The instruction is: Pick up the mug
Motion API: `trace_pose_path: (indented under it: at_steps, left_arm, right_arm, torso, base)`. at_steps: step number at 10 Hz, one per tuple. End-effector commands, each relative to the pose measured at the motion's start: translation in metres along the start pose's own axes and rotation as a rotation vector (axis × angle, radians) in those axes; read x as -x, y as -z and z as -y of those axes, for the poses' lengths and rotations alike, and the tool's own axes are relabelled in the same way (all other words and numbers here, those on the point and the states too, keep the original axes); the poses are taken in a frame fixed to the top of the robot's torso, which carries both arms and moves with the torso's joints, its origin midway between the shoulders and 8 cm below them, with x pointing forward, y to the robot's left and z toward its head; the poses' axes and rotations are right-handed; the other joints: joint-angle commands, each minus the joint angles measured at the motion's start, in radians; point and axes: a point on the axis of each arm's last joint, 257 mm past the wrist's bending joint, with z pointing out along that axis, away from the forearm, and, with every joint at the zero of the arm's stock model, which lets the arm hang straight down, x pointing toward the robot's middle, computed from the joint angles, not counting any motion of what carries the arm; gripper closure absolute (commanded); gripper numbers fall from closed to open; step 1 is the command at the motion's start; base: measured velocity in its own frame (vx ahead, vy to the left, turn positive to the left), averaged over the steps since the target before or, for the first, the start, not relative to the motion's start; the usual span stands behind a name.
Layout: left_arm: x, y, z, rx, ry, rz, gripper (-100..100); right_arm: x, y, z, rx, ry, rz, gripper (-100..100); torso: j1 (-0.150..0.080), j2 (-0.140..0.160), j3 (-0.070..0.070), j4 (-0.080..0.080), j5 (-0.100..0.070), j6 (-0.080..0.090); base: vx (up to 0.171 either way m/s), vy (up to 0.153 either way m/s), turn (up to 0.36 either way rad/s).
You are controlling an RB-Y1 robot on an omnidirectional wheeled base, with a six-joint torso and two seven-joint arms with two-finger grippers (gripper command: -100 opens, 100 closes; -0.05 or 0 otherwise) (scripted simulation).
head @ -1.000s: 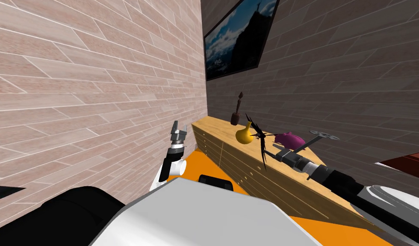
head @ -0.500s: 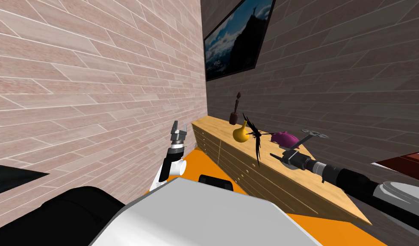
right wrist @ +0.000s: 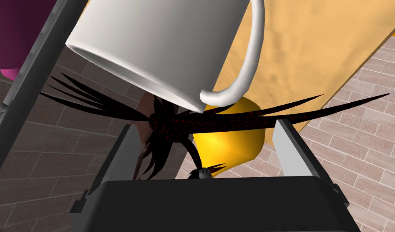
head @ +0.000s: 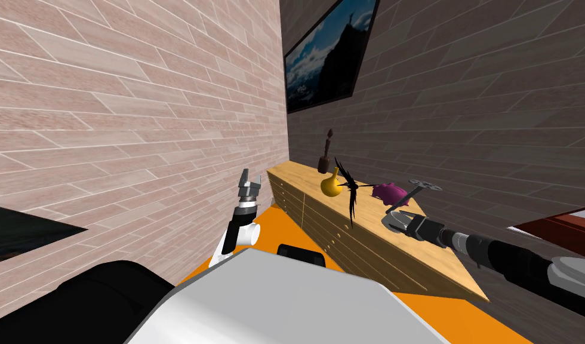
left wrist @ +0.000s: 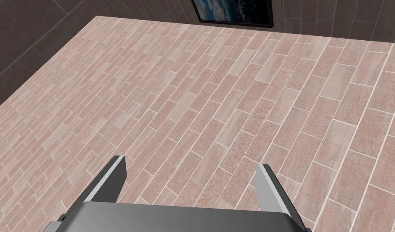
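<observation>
A white mug (right wrist: 160,44) with a loop handle looms close in the right wrist view, just beyond my right gripper (right wrist: 204,153). The fingers stand wide open with nothing between them, and the mug lies off the gap towards one finger. In the head view my right gripper (head: 399,221) hovers over the wooden sideboard (head: 321,221), beside a magenta piggy bank (head: 388,191). My left gripper (head: 248,182) is raised near the brick wall, open and empty, as the left wrist view's gripper (left wrist: 190,181) confirms.
On the sideboard stand a yellow vase (head: 330,186), a black bird figure (head: 350,188), a dark bottle (head: 325,156) and a grey disc on a rod (head: 419,186). The bird figure and vase (right wrist: 229,141) lie behind the mug. An orange rug (head: 267,227) lies below.
My right arm has moved a little along the sideboard, away from the bird figure, still beside the piggy bank. The head view has shifted slightly. The left arm has held still.
</observation>
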Motion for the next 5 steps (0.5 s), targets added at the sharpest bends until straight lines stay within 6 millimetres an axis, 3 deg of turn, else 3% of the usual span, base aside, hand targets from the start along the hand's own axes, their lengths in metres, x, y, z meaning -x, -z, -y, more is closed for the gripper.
trace_pose_path:
  at_steps: [1, 2, 3, 4, 5]
  left_arm:
    - [0.000, 0.000, 0.000, 0.000, 0.000, 0.000, 0]
    - [0.000, 0.000, 0.000, 0.000, 0.000, 0.000, 0]
    - [0.000, 0.000, 0.000, 0.000, 0.000, 0.000, 0]
    - [0.000, 0.000, 0.000, 0.000, 0.000, 0.000, 0]
    - [0.000, 0.000, 0.000, 0.000, 0.000, 0.000, 0]
  right_arm:
    - [-0.016, 0.000, -0.007, 0.017, 0.009, -0.040, -100]
    - [-0.009, 0.001, -0.005, 0.013, 0.008, -0.026, -100]
    - [-0.010, 0.001, -0.005, 0.013, 0.008, -0.029, 0]
    - [-0.023, 0.005, -0.006, 0.014, 0.010, -0.048, -100]
    - [-0.019, 0.005, -0.005, 0.007, -0.014, -0.032, -100]
  torso:
    - [0.000, 0.000, 0.000, 0.000, 0.000, 0.000]
    - [0.003, -0.001, 0.000, 0.000, 0.000, 0.000]
    - [0.006, -0.002, -0.001, 0.000, 0.001, 0.000]
    - [0.008, -0.004, -0.002, -0.001, 0.002, -0.001]
    - [0.009, -0.003, -0.002, -0.001, 0.002, -0.001]
  base:
    - [-0.053, -0.084, 0.010]
    - [-0.020, -0.030, 0.002]
    - [-0.004, -0.007, 0.000]
    - [-0.032, 0.004, 0.189]
    - [-0.042, 0.007, 0.119]
